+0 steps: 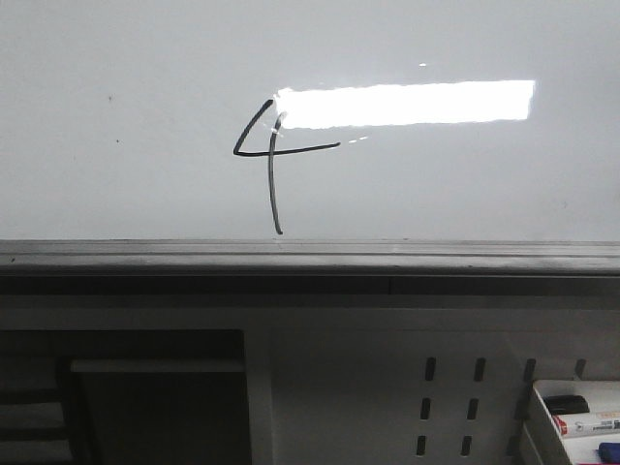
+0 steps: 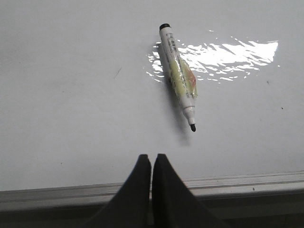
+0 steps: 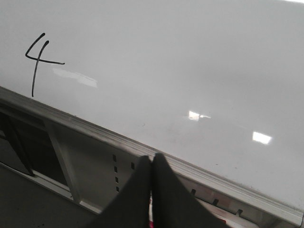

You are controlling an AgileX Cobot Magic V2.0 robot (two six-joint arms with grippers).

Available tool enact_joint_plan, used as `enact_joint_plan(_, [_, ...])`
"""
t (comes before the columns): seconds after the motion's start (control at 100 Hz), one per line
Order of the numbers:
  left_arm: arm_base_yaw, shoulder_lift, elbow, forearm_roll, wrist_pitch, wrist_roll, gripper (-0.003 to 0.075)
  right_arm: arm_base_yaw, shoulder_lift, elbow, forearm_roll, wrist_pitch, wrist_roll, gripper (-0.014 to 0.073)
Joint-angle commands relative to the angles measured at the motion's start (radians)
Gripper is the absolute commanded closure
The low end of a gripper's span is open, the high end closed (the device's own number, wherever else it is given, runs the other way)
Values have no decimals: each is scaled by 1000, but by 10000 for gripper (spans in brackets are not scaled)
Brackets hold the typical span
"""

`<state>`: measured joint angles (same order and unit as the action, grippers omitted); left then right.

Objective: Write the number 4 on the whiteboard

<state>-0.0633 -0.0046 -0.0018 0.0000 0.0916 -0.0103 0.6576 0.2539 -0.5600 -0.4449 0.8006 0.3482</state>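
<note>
The whiteboard (image 1: 436, 184) fills the upper front view, with a bright light reflection and a grey rail (image 1: 310, 257) along its near edge. The number 4 (image 1: 271, 184) is drawn on it in thin black strokes; it also shows in the right wrist view (image 3: 42, 60). An uncapped black marker (image 2: 179, 76) lies on the whiteboard (image 2: 71, 95) in the left wrist view, tip toward the rail. My left gripper (image 2: 151, 156) is shut and empty, just short of the marker's tip. My right gripper (image 3: 153, 156) is shut and empty over the rail, well to the side of the 4.
Below the rail is a grey perforated panel (image 1: 387, 387) with oval slots. A white tray (image 1: 536, 426) holding several markers sits at the lower right. A dark opening (image 1: 155, 397) lies at the lower left.
</note>
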Motion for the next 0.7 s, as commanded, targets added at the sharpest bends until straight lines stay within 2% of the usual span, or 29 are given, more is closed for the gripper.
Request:
enact_joint_plan(0.0, [-2,-28,26,0,-78,-9,741,-3,11,-23,-33,-63,1,661])
enact_joint_plan(0.36, [-2,-28,26,0,-78,-9,741,-3,-5,-11,-33,-70,1,661])
enact_joint_plan(0.42, [-2,-28,26,0,-78,-9,741,-31,-33,12,-19,-91,1,661])
enact_joint_plan(0.52, [-2,-28,26,0,-78,-9,741,-126,-86,115,41,-284,3,661])
enact_joint_plan(0.6, [-2,-28,26,0,-78,-9,741,-256,-135,250,42,-558,3,661])
enact_joint_plan(0.69, [-2,-28,26,0,-78,-9,741,-388,-182,401,74,-784,8,661])
